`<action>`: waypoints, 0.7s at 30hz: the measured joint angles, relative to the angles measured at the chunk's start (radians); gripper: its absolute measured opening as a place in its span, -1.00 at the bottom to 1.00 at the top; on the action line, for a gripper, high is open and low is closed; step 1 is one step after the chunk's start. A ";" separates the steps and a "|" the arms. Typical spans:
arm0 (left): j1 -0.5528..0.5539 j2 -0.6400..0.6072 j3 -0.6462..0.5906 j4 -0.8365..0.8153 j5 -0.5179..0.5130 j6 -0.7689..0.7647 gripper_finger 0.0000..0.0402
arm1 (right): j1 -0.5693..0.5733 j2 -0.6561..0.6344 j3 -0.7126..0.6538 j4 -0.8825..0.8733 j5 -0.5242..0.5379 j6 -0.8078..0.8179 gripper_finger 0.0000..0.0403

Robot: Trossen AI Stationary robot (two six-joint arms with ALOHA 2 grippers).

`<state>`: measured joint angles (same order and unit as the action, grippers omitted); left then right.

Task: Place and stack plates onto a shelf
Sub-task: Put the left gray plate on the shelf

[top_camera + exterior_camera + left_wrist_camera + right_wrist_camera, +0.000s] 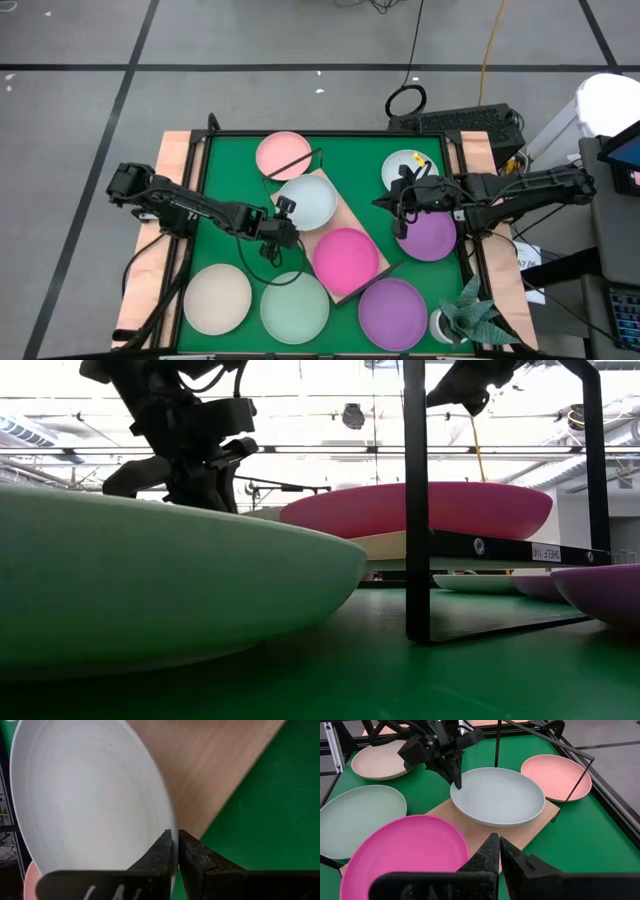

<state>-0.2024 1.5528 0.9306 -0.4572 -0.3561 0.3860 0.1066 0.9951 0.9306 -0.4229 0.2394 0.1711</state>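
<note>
The shelf [352, 214] is a light wood board with a black wire frame, lying slantwise on the green mat. A pale blue plate [306, 201] sits on its far end and a magenta plate [345, 260] on its near end. My left gripper [283, 224] stands at the pale blue plate's near-left rim, shut on it. My right gripper [400, 216] hovers shut and empty to the right of the shelf, between the magenta plate and a purple plate [430, 238]. Salmon pink [284, 155], beige [217, 298], mint [294, 307] and a second purple plate [393, 313] lie flat on the mat. My left gripper pinches the pale blue plate's rim [171, 827] between its two fingers, one finger inside the plate and one outside. The fingers [456, 779] come from above, pointing down. The plate's underside rests on the shelf board [485, 831].
A whitish plate [408, 168] lies at the far right of the mat. A small potted plant [470, 320] stands at the near right corner. The shelf's wire frame [415, 510] rises at both ends of the board. Bare mat shows between shelf and left edge.
</note>
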 joint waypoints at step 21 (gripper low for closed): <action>0.001 0.000 0.000 0.014 0.015 -0.033 -0.87 | 0.000 0.000 0.000 0.000 0.000 0.026 -1.00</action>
<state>-0.2012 1.5528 0.9306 -0.4427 -0.3408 0.3530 0.1066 0.9951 0.9306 -0.4229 0.2394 0.1970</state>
